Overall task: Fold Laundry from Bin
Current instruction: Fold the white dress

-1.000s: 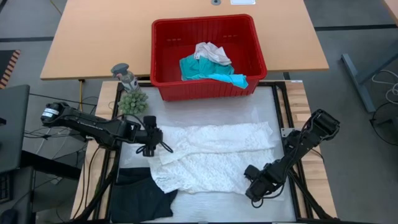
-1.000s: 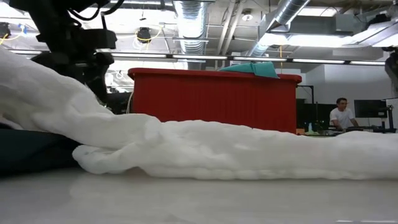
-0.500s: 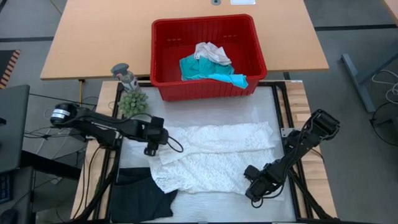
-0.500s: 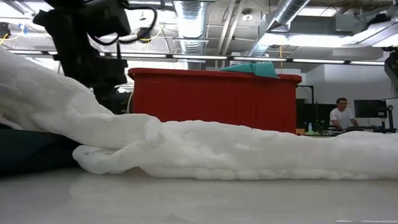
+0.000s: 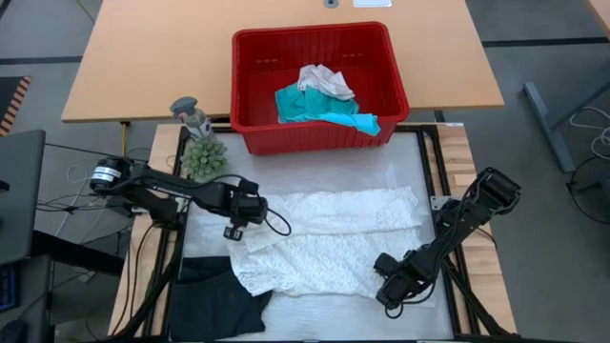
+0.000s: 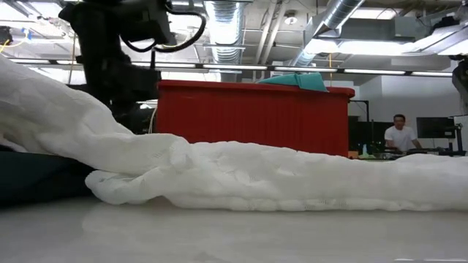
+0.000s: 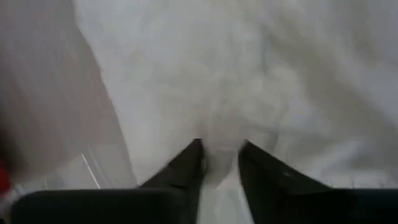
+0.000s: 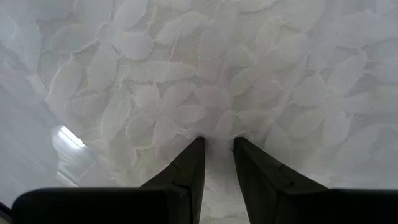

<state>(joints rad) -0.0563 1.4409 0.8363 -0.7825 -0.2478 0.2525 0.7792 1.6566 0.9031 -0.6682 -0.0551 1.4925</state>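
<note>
- Now the left gripper (image 5: 250,211) pinches the far-left edge of the white lacy garment (image 5: 329,238) spread on the table (image 5: 405,162).
- Right gripper (image 5: 389,282) clamps its opposite lower corner.
- Teal cloth (image 5: 319,107) lies in the red bin (image 5: 315,43).

White lace garment (image 5: 329,238), centre of the high view: thin matt cloth, leaf-pattern openwork, rumpled. Black garment (image 5: 217,300), lower left: matt, soft cloth. Teal garment (image 5: 319,110) in the red bin (image 5: 246,74): smooth cloth; bin is glossy moulded plastic, ribbed walls. Table top (image 5: 315,176) under the lace: pale, smooth, slightly shiny. Desk (image 5: 143,57) at top: matt light wood. Arms: dark matt plastic or metal, cannot tell which.
</note>
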